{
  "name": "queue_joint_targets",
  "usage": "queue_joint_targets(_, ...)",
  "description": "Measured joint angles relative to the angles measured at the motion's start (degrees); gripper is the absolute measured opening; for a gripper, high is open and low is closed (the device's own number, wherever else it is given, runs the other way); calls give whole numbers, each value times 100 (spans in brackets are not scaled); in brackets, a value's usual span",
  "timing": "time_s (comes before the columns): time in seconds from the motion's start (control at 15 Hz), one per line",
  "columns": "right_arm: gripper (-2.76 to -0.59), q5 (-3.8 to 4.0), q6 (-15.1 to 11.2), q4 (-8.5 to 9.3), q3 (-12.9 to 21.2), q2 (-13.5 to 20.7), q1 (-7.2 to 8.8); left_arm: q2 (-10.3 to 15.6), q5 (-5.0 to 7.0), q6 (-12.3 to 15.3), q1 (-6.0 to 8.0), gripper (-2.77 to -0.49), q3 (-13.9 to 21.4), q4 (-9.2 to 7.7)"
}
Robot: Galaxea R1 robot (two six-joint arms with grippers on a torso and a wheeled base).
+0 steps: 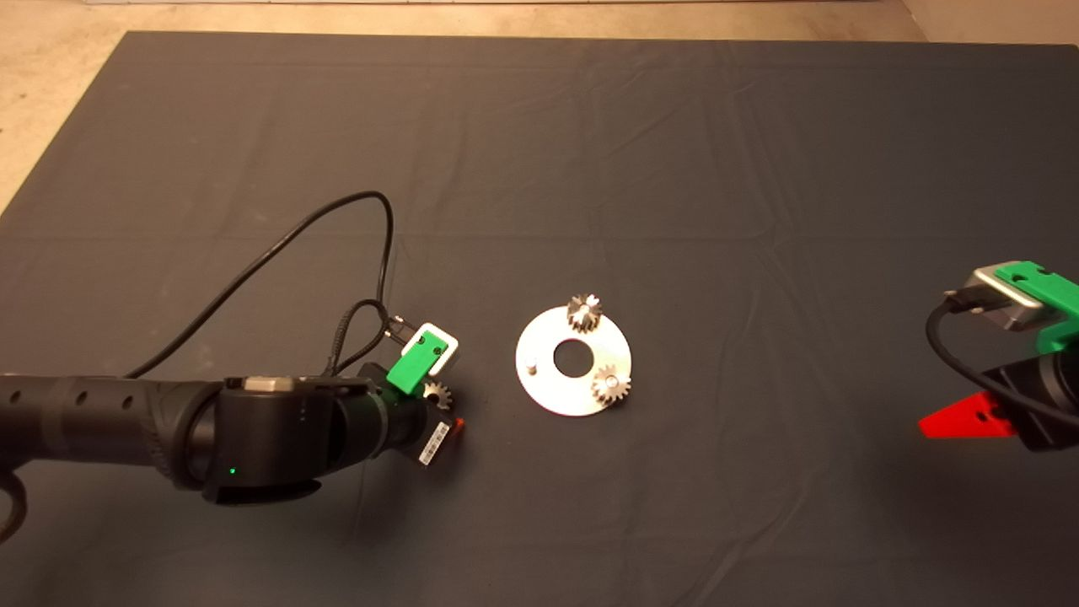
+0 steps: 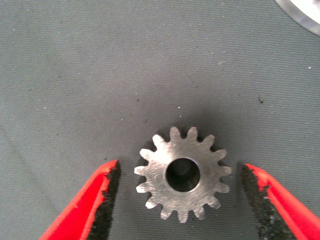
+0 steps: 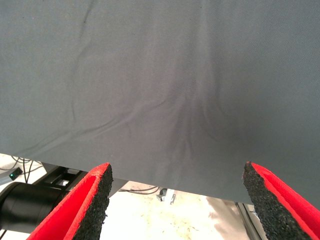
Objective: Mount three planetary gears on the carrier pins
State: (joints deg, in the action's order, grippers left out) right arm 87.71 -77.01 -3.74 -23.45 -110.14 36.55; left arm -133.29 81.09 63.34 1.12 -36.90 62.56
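My left gripper stands wide around the third gear, flat on the mat beside the plate. Risk: pads catching teeth unevenly, tipping it. Two gears sit on pins; one pin is bare. My arm hides the fingertips overhead. Right gripper waits wide.

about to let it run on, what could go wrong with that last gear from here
The left gripper is open around the loose gear, which lies flat on the mat. Closing on its teeth rather than squarely across could let it twist or slip out.

Only one pin on the plate is free, on the side facing this arm; two gears sit close by, so a tilted approach might nudge them or shift the plate.
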Motion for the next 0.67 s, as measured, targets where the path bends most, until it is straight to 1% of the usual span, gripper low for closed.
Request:
queue_joint_targets(0.13,-144,1,0,0,0,-1,0,16,0,0,0,-160,0,2)
queue_joint_targets(0.2,-144,0,0,0,2,-2,0,30,0,-1,0,-171,0,4)
queue_joint_targets(0.33,-144,0,0,0,4,-1,0,29,0,-85,0,-175,0,4)
queue_joint_targets(0.4,-144,0,0,0,4,-2,0,29,0,-116,0,-186,0,4)
queue_joint_targets(0.6,-144,2,0,0,11,-1,-2,29,0,-116,0,-194,0,4)
queue_joint_targets(0.67,-144,0,0,0,28,-1,-9,29,0,-116,0,-203,0,4)
